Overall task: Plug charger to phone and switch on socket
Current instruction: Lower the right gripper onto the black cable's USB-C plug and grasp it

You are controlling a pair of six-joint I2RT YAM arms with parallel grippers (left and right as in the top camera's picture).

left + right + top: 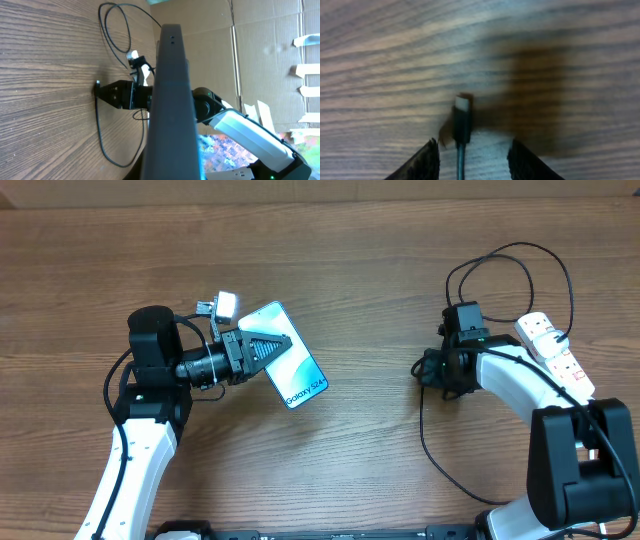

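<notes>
The phone (300,375) has a blue-white screen reading "Galaxy S24". My left gripper (270,348) is shut on its upper end and holds it tilted off the table. In the left wrist view the phone (172,100) shows edge-on as a dark bar. The charger's thin black cable (424,430) loops across the right side to the white socket strip (560,360). My right gripper (428,370) is low over the table, open. In the right wrist view its fingers (472,150) straddle the cable, and the connector tip (462,116) lies just ahead, ungripped.
The thin cable makes a big loop (505,265) behind the right arm and another toward the front edge. In the left wrist view the right arm (235,125) and cable (102,130) lie beyond the phone. Cardboard walls stand at the back.
</notes>
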